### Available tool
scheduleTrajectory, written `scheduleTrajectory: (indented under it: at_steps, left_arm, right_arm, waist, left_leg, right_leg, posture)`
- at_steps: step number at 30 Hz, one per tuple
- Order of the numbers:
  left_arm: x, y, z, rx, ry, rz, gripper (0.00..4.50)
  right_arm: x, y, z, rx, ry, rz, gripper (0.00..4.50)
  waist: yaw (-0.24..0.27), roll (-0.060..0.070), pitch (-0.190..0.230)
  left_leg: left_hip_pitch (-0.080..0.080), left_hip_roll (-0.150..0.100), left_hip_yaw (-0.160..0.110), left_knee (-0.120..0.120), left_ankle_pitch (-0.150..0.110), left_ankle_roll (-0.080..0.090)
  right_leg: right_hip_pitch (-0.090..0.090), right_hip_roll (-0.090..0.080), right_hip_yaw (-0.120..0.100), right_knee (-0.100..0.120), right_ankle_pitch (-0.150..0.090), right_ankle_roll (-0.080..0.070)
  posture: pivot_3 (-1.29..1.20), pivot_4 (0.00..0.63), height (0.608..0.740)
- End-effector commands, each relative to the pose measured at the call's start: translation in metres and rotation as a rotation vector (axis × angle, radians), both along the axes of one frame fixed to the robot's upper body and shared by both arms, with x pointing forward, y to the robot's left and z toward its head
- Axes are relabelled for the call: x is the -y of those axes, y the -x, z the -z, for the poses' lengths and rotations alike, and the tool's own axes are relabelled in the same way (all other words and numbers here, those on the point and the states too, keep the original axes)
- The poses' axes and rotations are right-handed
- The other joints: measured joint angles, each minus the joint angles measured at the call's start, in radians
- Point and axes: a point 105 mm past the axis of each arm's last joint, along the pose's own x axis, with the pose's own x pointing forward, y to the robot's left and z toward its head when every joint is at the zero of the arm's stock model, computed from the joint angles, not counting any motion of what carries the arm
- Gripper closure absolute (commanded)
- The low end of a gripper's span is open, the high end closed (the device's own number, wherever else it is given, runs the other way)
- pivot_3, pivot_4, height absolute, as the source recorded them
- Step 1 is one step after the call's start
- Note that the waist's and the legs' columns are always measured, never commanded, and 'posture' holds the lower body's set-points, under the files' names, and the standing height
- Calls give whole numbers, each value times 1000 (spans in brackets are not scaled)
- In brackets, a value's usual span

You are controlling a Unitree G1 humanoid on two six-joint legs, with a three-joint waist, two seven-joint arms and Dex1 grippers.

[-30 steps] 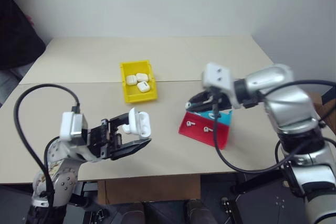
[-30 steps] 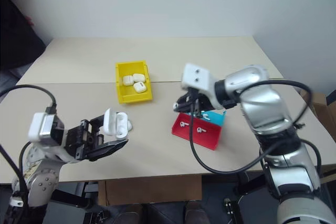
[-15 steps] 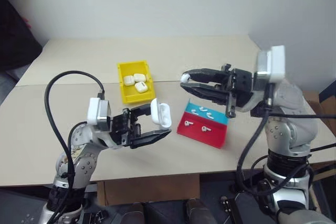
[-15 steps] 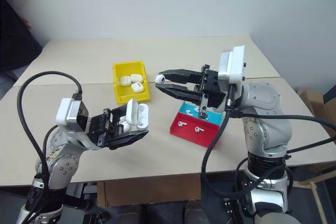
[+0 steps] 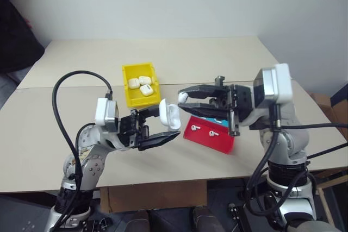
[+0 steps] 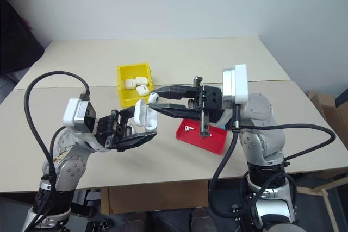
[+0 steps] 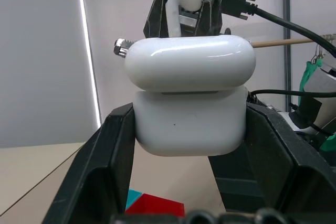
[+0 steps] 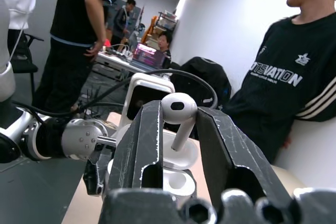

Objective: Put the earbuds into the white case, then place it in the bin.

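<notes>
The wide tan worktop [image 5: 65, 129] had lots of bare room on the left. The yellow bin [image 5: 142, 83] sat in the middle, three cases inside. The red-and-blue tray [image 5: 209, 134] lay near the front edge. The left hand [image 5: 163, 127] was clamped on the open white case [image 5: 169, 115]. The right hand [image 5: 183, 98] pinched an earbud [image 8: 178, 113] just above it.

The red-and-blue tray [image 5: 209, 137] is half hidden behind the right gripper [image 5: 182, 99]; at eleven o'clock, a person's sleeve [image 5: 16, 31] is cut off
</notes>
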Motion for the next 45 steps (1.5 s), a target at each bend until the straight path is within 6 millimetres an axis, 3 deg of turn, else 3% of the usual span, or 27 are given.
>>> scheduleTrajectory:
  at_steps: [1,23,45]
  left_arm:
    - [0,3,-10,28,27,36,1719]
    - [5,4,-22,44,66,103,1719]
    - [6,1,-16,32,36,122,1719]
  right_arm:
    - [0,5,-2,45,-17,-8,3370]
    - [-1,-10,8,70,19,47,3370]
    - [-6,-12,6,113,51,55,3370]
  waist:
    - [0,0,0]
    - [0,0,0]
    - [0,0,0]
  left_leg:
    - [0,0,0,0,0,0]
    - [0,0,0,0,0,0]
    - [0,0,-1,0,0,0]
  right_leg:
    - [0,0,0,0,0,0]
    - [0,0,0,0,0,0]
    - [0,0,0,0,0,0]
  posture:
    - [0,150,740]
    - [0,150,740]
    - [0,150,740]
